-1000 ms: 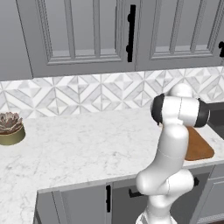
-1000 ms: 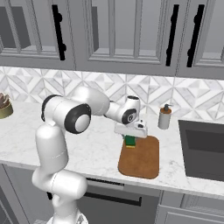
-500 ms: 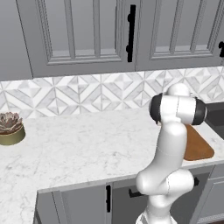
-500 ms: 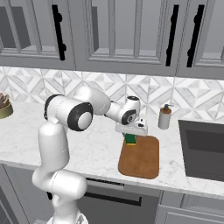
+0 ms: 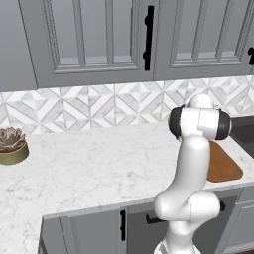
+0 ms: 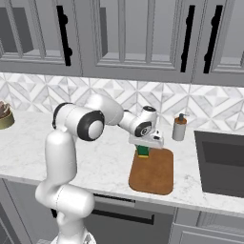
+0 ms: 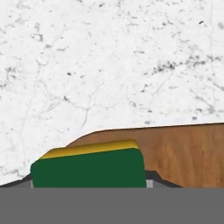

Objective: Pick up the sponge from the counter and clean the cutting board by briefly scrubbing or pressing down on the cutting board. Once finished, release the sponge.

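1. Near the middle of the right base view, the gripper points down over the far left corner of the cutting board.
2. Between its fingers sits the sponge, a small green block, and the fingers are closed on its sides.
3. At the bottom of the hand view, the sponge shows its dark green face with a yellow strip along the top edge.
4. Behind it in that view, the brown cutting board fills the lower right, and the white counter fills the upper part.
5. I cannot tell if the sponge touches the board or hangs just above it.
6. On the right side of the left base view, the cutting board peeks out from behind the white arm.
7. To the right of the gripper in the right base view stands a soap bottle, near the dark sink.
8. At the left edge of the left base view, a potted plant rests on the counter, well apart from the board.
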